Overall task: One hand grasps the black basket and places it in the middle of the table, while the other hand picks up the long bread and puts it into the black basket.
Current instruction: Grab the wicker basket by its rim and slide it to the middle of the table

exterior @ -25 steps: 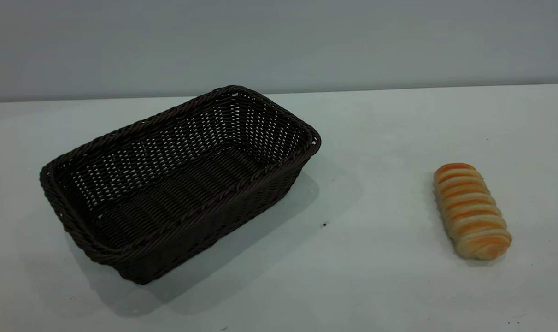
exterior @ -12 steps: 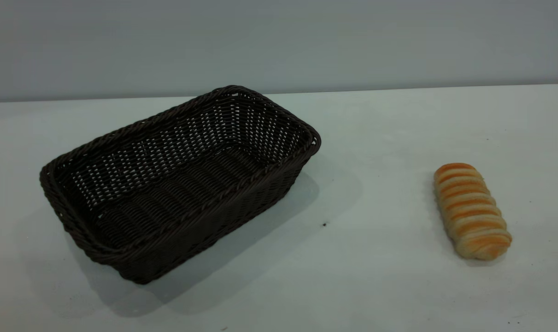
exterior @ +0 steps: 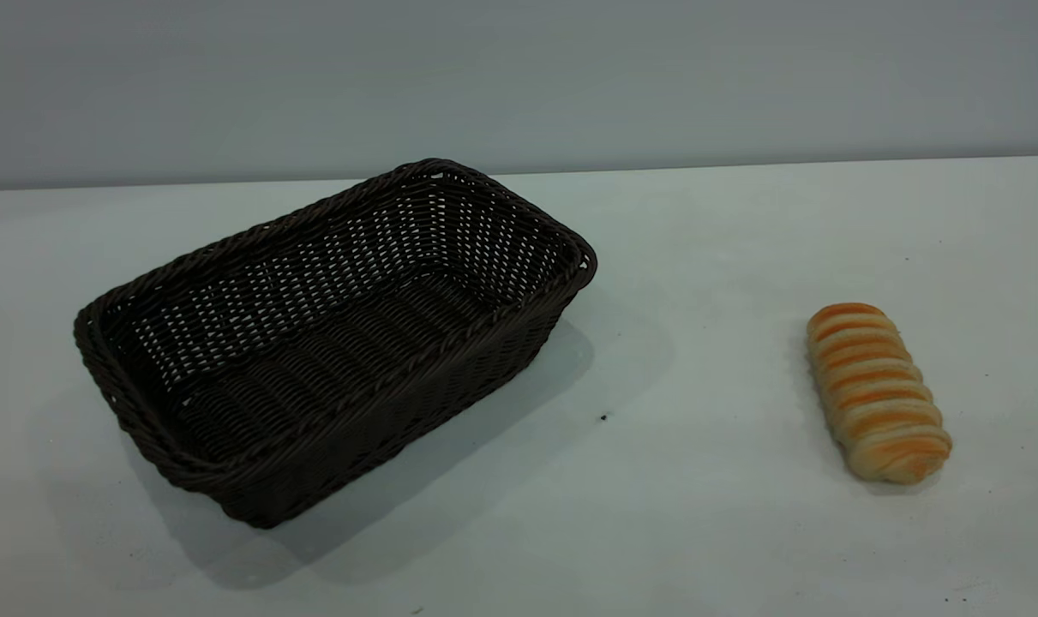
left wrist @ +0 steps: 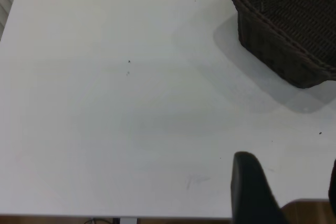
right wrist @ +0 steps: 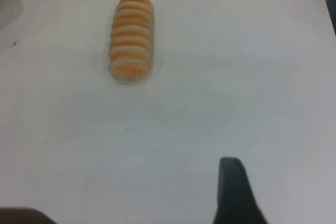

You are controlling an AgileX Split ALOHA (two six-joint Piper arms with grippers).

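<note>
The desk (exterior: 707, 531) carries the black basket (exterior: 330, 343) on its left half, skewed and holding nothing, and the long bread (exterior: 879, 392) lies well apart on the right. A tiny dark speck (exterior: 603, 417) sits between them; otherwise open surface. The left gripper (left wrist: 286, 192) hangs above the desk edge, away from the basket (left wrist: 289, 30), its fingers (left wrist: 252, 192) spread wide. Of the right gripper only one finger (right wrist: 233, 192) shows, short of the bread (right wrist: 131, 38); the gripper is partly open.
</note>
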